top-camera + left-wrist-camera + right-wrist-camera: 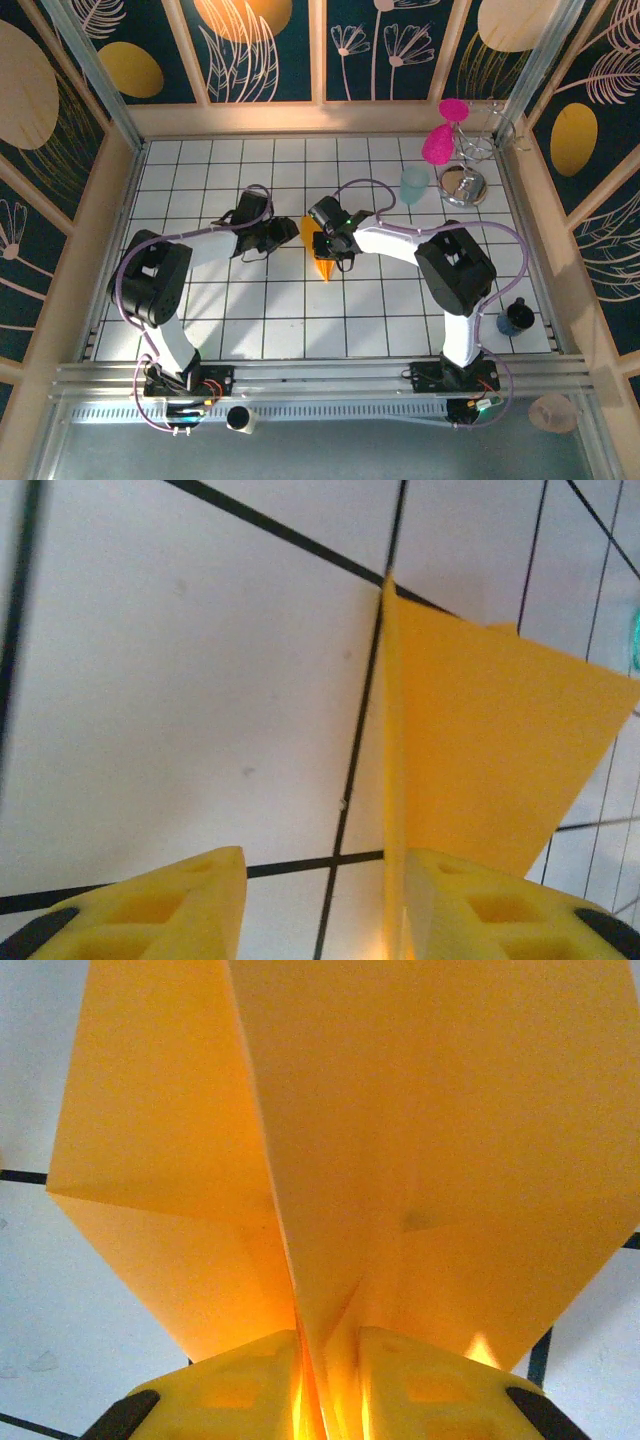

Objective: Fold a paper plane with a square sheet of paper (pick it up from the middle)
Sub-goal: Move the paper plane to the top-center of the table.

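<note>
The square sheet of paper stands folded into an orange-yellow paper plane (322,256) on the white tiles, its sharp tip toward the near edge. My right gripper (337,243) is part open around its upright centre fold; in the right wrist view the wings (400,1110) spread left and right above the gripper (328,1338). My left gripper (284,232) is just left of the plane. Its jaws stand apart (325,865), and the paper's upright edge (392,730) runs along the inner face of the right finger (470,900). One wing (490,740) lies beyond it.
A pale teal cup (414,184), a shiny metal dish (463,186) and pink objects (437,145) stand at the back right. A dark cup (515,318) sits near the right edge. Wooden walls and metal rails (300,375) frame the tiled table.
</note>
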